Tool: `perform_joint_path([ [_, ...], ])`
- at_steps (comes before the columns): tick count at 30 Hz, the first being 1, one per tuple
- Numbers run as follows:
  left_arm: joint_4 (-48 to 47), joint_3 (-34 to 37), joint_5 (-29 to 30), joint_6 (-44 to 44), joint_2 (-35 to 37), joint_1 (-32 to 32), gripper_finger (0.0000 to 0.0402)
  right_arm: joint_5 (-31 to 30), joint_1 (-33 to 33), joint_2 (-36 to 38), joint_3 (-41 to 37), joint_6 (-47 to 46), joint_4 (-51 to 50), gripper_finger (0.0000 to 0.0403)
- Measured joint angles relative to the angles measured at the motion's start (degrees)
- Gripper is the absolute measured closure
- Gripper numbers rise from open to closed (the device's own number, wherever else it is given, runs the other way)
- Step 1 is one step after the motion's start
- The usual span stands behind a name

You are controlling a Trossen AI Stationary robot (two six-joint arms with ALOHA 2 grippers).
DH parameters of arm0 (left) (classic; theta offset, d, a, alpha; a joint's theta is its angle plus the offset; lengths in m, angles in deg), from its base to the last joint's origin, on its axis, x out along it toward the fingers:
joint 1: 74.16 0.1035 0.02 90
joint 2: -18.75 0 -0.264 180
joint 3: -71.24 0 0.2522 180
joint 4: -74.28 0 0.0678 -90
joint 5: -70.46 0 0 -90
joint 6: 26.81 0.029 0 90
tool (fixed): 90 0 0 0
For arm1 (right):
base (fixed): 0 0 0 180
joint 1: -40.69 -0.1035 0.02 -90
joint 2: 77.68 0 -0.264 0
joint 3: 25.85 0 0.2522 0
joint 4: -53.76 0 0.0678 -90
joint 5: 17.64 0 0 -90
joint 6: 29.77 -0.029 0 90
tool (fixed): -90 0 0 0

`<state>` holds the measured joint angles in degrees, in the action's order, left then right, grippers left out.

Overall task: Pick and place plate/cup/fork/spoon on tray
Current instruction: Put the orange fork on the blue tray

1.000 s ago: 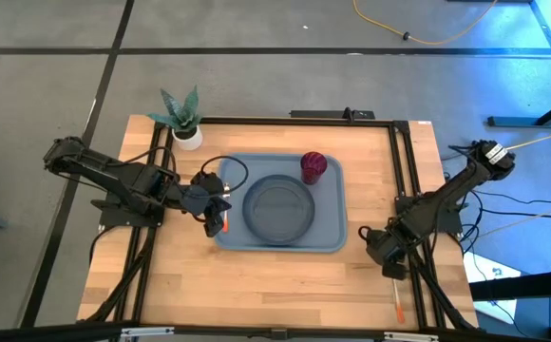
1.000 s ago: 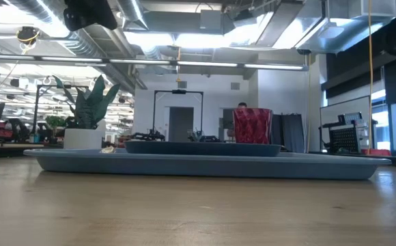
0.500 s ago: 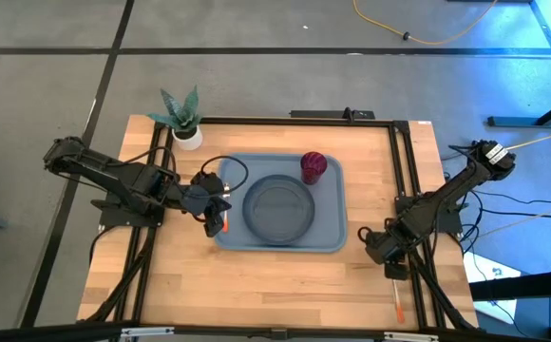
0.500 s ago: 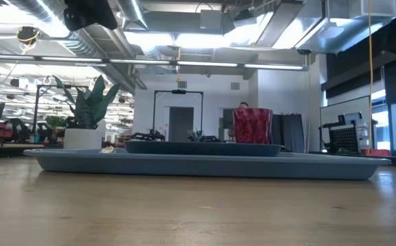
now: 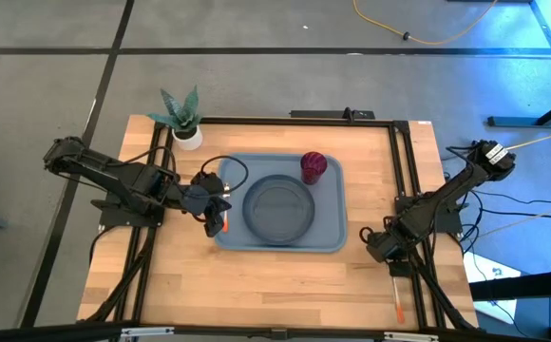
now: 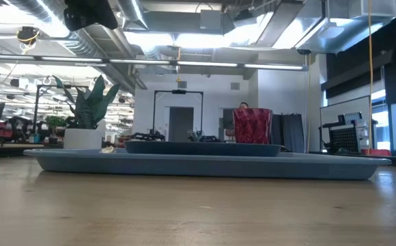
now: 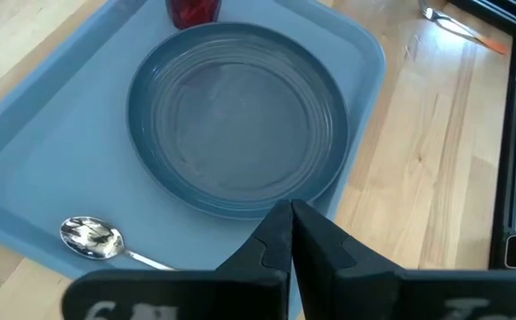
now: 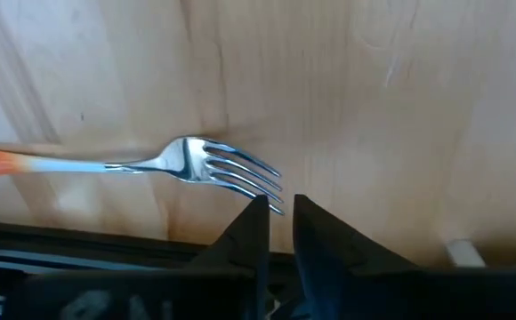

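sitting square in the middle of the desk (image 5: 256,285), long sides along the far and near edges: the tray (image 5: 332,237), placed where either arm can reach it. resting flat in the tray's centre, the plate (image 5: 278,207), leaving bare strips along the tray's left and right edges, probably meant for the cutlery. standing upright in the tray's far right corner, just beside the plate's rim: the cup (image 5: 313,166), out of the way of both arms.

lying outside the tray by the desk's near right corner, close to the right edge: the fork (image 8: 187,164), the one piece not yet placed. long axis running roughly far to near along that edge, tines toward the far side and toward the right gripper (image 8: 278,203), orange handle toward the near edge. hovering just beyond the tines, with fingers parted by a narrow gap and nothing between them, so likely lining up for the pick; not touching the fork as far as can be seen.

lying flat inside the tray by its near left corner: the spoon (image 7: 91,238), bowl up, handle running off under the left gripper (image 7: 291,209). poised over the tray's left edge near the plate's rim, fingers pressed together, apparently on nothing.
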<state>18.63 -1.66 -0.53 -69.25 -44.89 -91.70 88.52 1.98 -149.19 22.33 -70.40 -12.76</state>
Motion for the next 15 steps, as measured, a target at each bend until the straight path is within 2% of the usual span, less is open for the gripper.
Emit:
perform_joint_path([
  [7, 0.0, 0.0, 0.0, -0.77, 0.0, 0.0, 0.0401, -2.49, 0.0, -0.02, -0.22, 2.71, 2.3, 0.0346],
  [15, 0.0, 0.0, 0.0, -0.94, 0.0, 0.0, 0.0401, -1.66, 0.0, -0.02, -0.22, 2.36, 2.26, 0.0347],
])
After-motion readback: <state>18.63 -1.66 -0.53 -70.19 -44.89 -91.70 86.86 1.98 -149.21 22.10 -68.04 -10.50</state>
